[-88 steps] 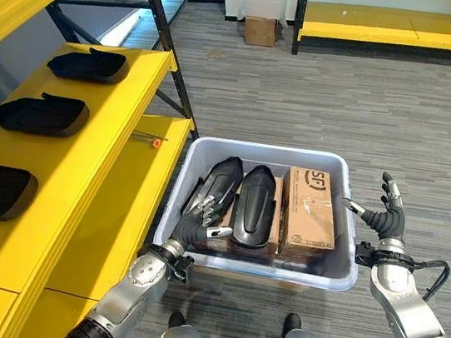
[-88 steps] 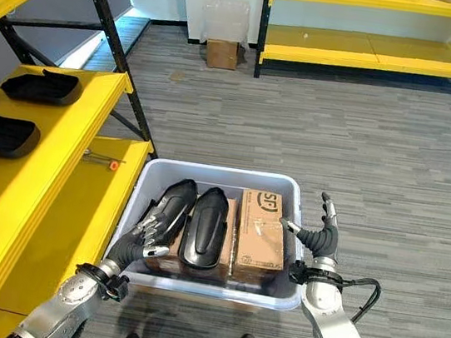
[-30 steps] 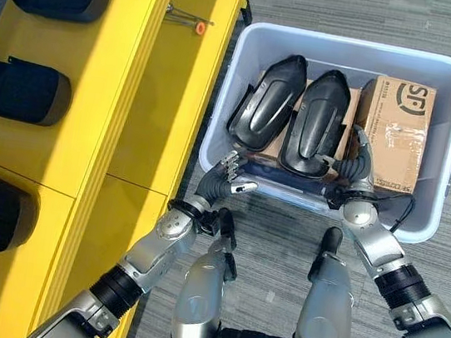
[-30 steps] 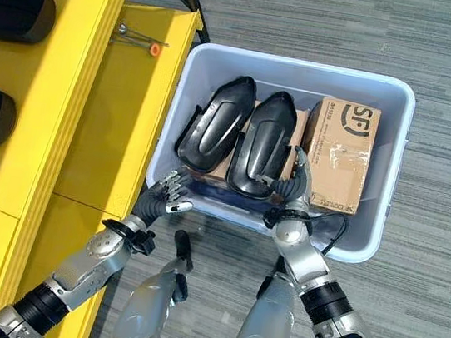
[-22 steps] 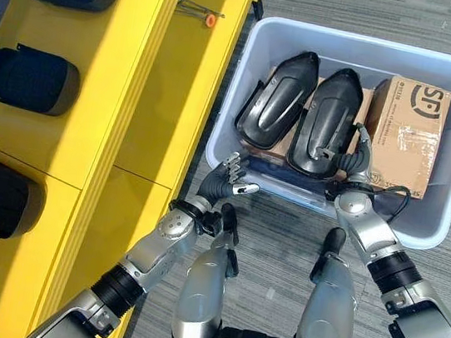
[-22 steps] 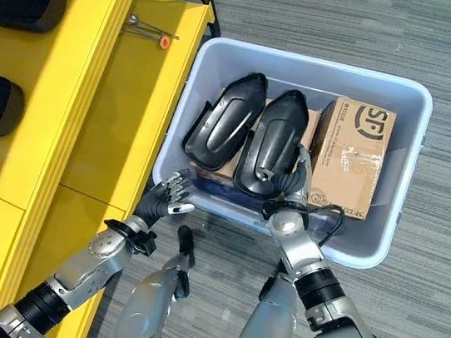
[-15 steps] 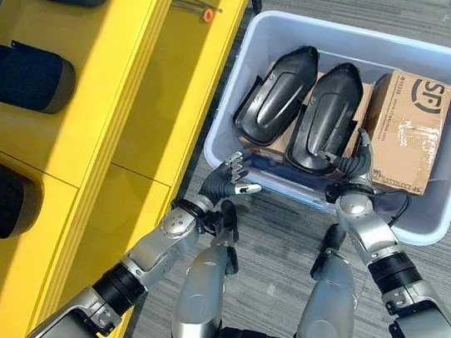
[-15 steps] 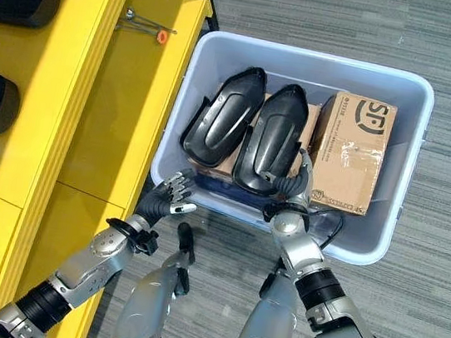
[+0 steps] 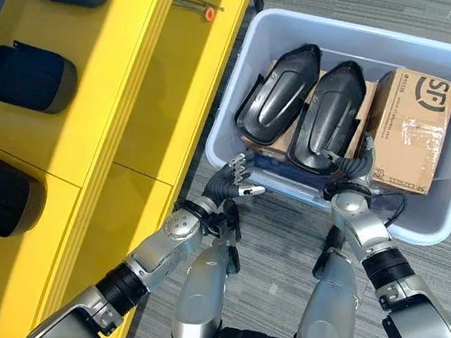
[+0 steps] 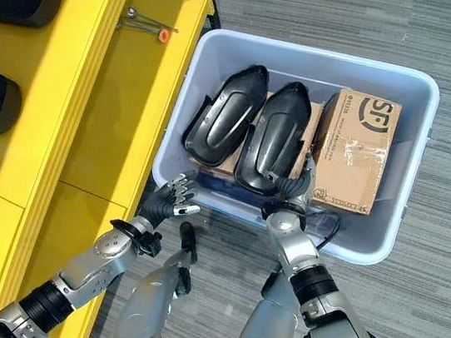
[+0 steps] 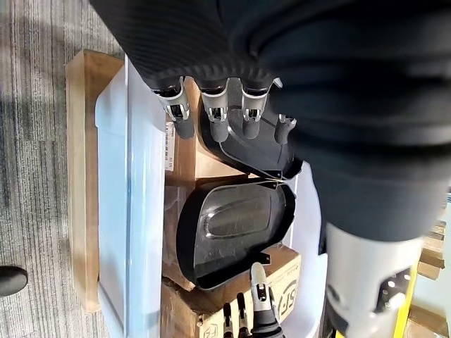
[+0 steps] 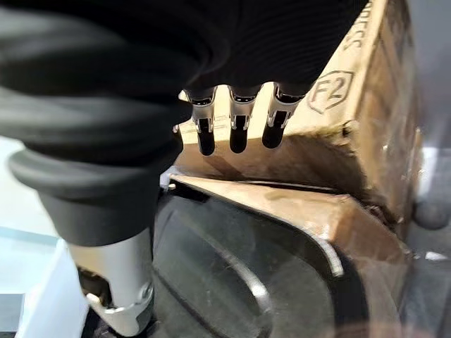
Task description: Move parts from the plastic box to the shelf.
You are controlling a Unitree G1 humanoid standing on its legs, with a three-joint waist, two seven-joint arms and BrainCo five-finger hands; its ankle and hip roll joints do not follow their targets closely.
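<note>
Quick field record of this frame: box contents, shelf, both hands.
box: grey plastic box on cardboard box beside yellow shelf
box contents: two black parts side by side on cardboard; cardboard carton to their right
shelf: three black parts already placed
left hand: open, at box's near wall, holding nothing
right hand: open, over near end of right part

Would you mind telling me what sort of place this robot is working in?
Probably a warehouse or parts storeroom: yellow shelving holds a row of black moulded parts, and a plastic box on a cardboard box holds two more beside a taped cardboard carton.
</note>
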